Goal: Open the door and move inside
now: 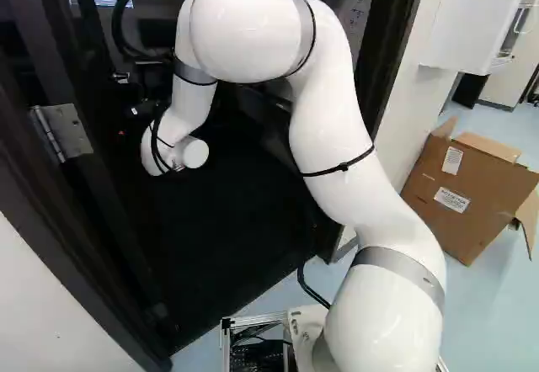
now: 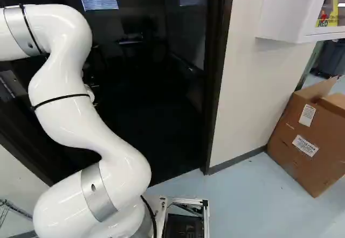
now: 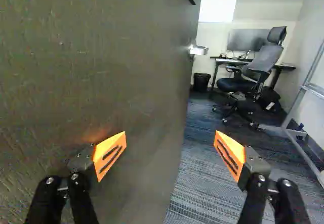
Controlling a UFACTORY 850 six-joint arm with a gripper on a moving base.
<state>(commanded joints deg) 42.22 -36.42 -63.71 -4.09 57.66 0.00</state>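
Wrist view: the black, orange-padded 2-fingered claw (image 3: 170, 150) stands spread, the part-open, flat dark-grey door (image 3: 101, 82) ahead, probably heavy but free-swinging, best pushed near its silver metal lever handle (image 3: 198, 50).

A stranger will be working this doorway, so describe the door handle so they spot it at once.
Find the dark-framed doorway, then the big dark door standing open there. Near that door's far edge in the wrist view sits the handle, a short silver lever. Unlike the flat metal hinge in the left base view, it juts out from the door's face.
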